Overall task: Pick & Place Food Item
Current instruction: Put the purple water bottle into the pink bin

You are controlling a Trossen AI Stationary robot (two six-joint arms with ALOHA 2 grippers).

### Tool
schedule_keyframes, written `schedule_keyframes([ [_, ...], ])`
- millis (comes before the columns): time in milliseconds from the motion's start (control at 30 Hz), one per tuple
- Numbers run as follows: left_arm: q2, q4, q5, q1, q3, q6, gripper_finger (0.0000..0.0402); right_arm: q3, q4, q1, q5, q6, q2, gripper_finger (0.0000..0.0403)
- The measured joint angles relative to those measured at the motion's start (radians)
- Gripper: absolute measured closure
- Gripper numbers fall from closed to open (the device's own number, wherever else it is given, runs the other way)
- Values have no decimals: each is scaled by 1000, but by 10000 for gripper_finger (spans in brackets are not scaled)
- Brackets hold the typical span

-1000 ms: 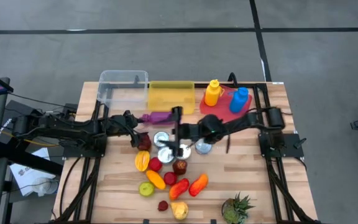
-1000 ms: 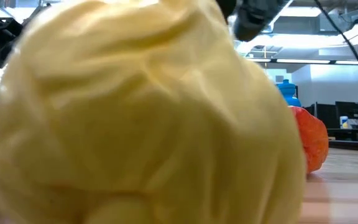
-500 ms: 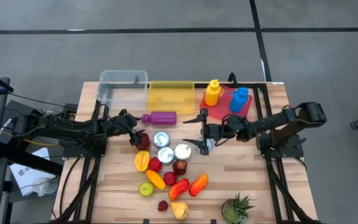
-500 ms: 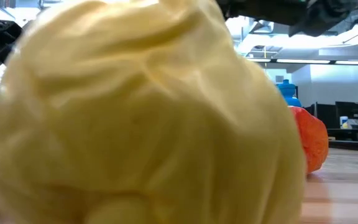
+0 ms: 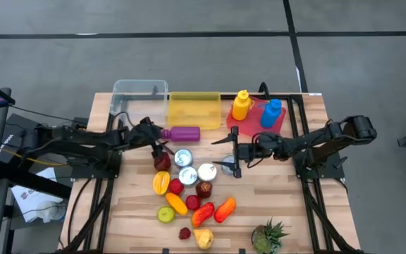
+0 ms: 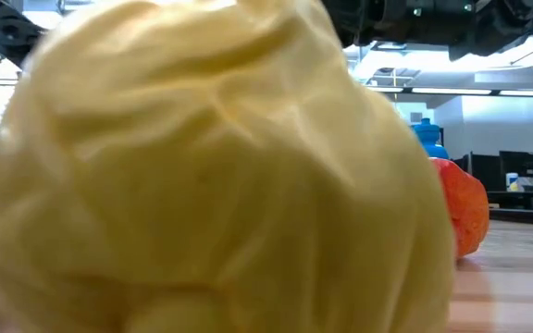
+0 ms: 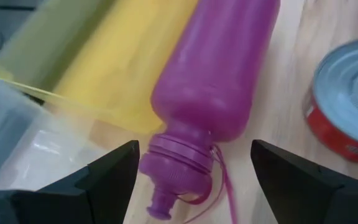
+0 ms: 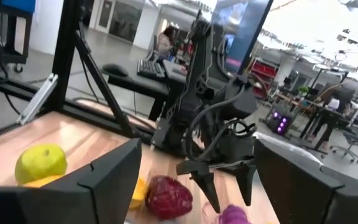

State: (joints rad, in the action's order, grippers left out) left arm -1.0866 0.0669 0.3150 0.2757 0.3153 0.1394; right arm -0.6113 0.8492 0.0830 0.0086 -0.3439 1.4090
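Observation:
A purple bottle (image 5: 183,133) lies on its side on the table, cap toward my left gripper (image 5: 158,139). In the left wrist view its cap (image 7: 169,168) sits between the fingers of my open left gripper (image 7: 194,149), touching neither. A heap of food lies in front: a dark red fruit (image 5: 162,161), four cans (image 5: 187,175), peppers (image 5: 224,209), a green apple (image 5: 165,214). My right gripper (image 5: 229,151) hangs open and level to the right of three of the cans, holding nothing.
A yellow bin (image 5: 194,109) and a clear bin (image 5: 139,99) stand at the far edge. A red tray (image 5: 256,120) carries an orange bottle (image 5: 240,106) and a blue one (image 5: 271,113). A pineapple (image 5: 268,236) is near right. A pale yellow food item (image 6: 211,166) blocks the low view.
My right gripper has pulled back from above the cans toward the table's right edge and tipped to level, staying open. My left gripper has gone a little toward the far edge, to the purple bottle's cap, and rolled slightly.

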Motion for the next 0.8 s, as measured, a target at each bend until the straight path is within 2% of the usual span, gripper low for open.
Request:
schedule_keyframes([
  [167, -126, -12, -1, 8, 59, 42, 101, 0, -19, 0, 0, 1, 0, 101],
  [367, -217, -51, 4, 8, 110, 44, 101, 0, -37, 0, 0, 3, 0, 101],
  [667, -226, -61, 4, 7, 113, 44, 103, 0, -36, 0, 0, 12, 0, 101],
  [800, -224, -60, 8, 7, 113, 44, 131, 0, -36, 0, 0, 23, 0, 101],
])
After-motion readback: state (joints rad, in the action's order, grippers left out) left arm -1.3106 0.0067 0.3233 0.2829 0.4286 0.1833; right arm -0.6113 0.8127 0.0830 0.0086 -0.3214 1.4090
